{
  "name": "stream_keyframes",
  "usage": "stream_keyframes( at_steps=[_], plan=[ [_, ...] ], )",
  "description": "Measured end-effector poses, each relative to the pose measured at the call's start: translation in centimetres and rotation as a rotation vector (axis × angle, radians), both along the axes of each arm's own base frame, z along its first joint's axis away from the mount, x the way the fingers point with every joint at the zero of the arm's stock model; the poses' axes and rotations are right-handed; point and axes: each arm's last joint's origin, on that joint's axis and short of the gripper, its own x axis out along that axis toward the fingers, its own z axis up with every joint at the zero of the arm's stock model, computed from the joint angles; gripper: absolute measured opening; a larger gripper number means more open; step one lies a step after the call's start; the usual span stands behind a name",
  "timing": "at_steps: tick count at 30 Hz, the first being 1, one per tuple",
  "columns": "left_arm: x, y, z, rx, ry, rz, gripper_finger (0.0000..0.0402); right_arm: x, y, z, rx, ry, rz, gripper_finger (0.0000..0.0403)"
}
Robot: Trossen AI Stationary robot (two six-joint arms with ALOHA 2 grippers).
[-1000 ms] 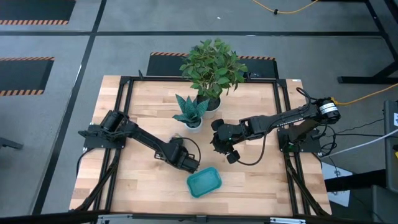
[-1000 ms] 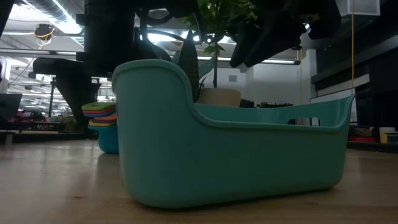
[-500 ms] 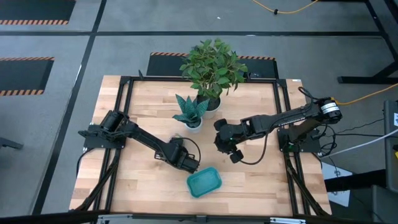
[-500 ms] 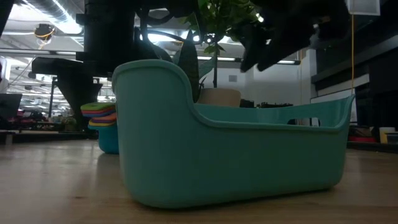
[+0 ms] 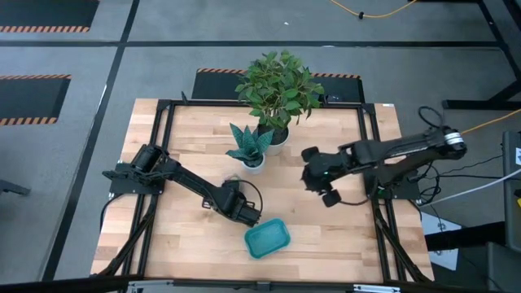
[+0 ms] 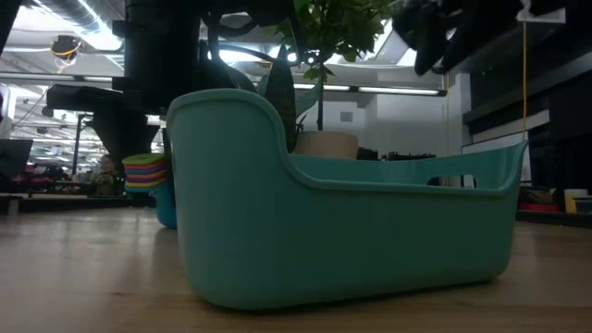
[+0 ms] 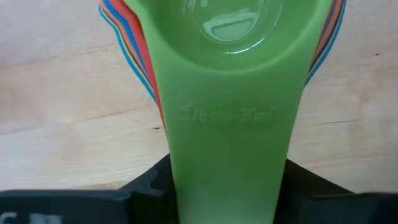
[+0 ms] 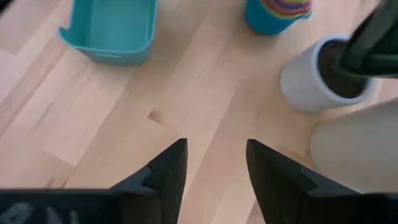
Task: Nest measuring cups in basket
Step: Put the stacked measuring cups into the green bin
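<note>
Wooden worktop (image 5: 179, 228) carries a shallow teal plastic basket (image 5: 267, 238). Left gripper (image 5: 244, 213) jaws clamp the stacked coloured plastic measuring cups (image 7: 227, 93); right gripper (image 8: 214, 171) jaws stand apart.

Robotics lab or industrial workshop floor. Grey concrete floor (image 5: 73, 98) marked with orange-and-black hazard stripes (image 5: 45, 29). Light wooden table (image 5: 187, 130) in a black metal frame (image 5: 163, 114), two potted plants (image 5: 273, 102) on it. Yellow cable (image 5: 370, 14) trailing across the floor. Beyond the table: exposed ceiling ducting (image 6: 55, 18), strip lights (image 6: 388, 90), open hall with cluttered workstations (image 6: 46, 176).
</note>
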Motion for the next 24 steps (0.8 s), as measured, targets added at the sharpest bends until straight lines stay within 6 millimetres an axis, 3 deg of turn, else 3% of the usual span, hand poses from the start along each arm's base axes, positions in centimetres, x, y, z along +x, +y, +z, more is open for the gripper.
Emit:
stream_keyframes(
  at_steps=[8, 17, 24],
  plan=[
    [0.0, 0.0, 0.0, 0.004, 0.011, -0.028, 0.014, -3.8, -0.8, 2.8, 0.003, -0.111, -0.049, 0.0169],
    [-0.2, 0.1, 0.8, -0.004, 0.006, -0.104, 0.014, -8.9, -2.8, 1.0, 0.004, -0.222, -0.27, 0.0169],
    [-0.7, 0.1, 2.9, -0.023, -0.038, -0.175, 0.0138, -11.0, -3.2, -0.8, 0.072, -0.308, -0.329, 0.0169]
  ],
)
